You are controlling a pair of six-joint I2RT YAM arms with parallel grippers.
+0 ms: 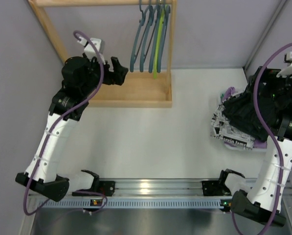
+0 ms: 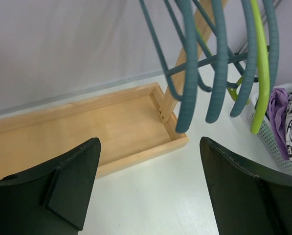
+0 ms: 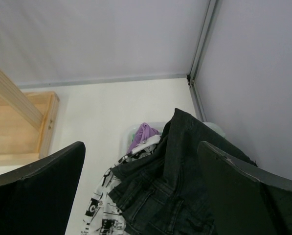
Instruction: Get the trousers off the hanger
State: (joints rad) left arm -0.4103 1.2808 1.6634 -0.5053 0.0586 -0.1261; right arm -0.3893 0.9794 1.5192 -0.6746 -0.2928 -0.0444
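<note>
The table (image 1: 150, 142) is the biggest thing under me. On its far left stands the wooden rack (image 1: 136, 93), with a tray base below and a rail above. Well apart from it, on the far right, the trousers lie heaped in a white basket (image 2: 265, 137). The black trousers (image 1: 246, 117) are on top, the printed white trousers (image 1: 229, 137) spill out beneath them toward the near edge, and the purple trousers (image 1: 228, 91) show only as scraps at the back and at the near right edge.

The hangers (image 1: 150, 39), several teal and one lime, hang bare from the rail, so I judge the job done or all but done.

My left claw (image 2: 148, 196) is spread wide and holds nothing, close by the hangers' lower ends. My right claw (image 3: 141, 186) is likewise spread, hovering over the black cloth. I cannot quite tell from here whether a finger brushes it.

Two things could spoil this. If my right claw rises with a fold caught on a finger, it could drag the black pair out of the basket. If my left arm swings away carelessly, it could clip the hangers and knock one off the rail.
</note>
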